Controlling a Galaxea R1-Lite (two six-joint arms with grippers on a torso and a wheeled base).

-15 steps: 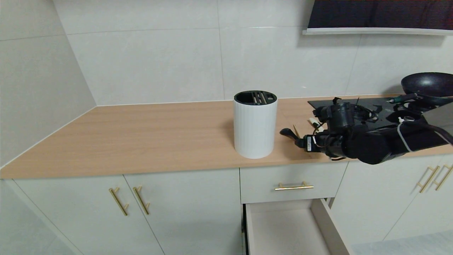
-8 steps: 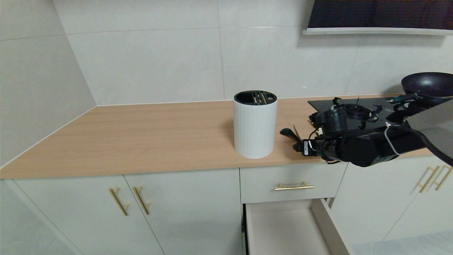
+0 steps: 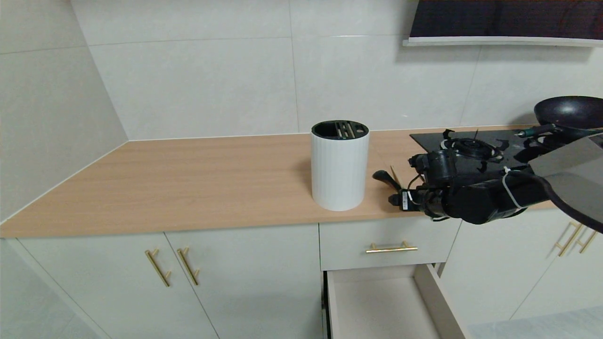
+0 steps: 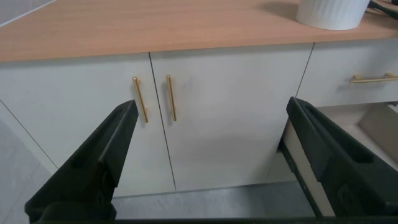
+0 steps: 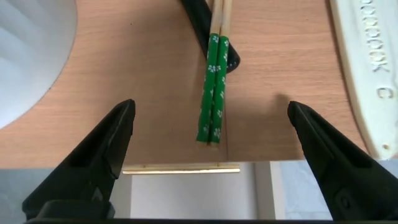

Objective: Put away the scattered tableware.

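Right hand hangs spread wide over the green-tipped chopsticks at the countertop edge.

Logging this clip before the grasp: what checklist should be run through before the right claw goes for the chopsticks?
1. Right claw open: ok.
2. Chopsticks centred under the claw: ok.
3. Chopsticks lying together: ok.
4. Chopsticks clear of other things: not ok, they lie across a black utensil.
5. White holder upright: ok.
6. Claw height above the counter: cannot tell.
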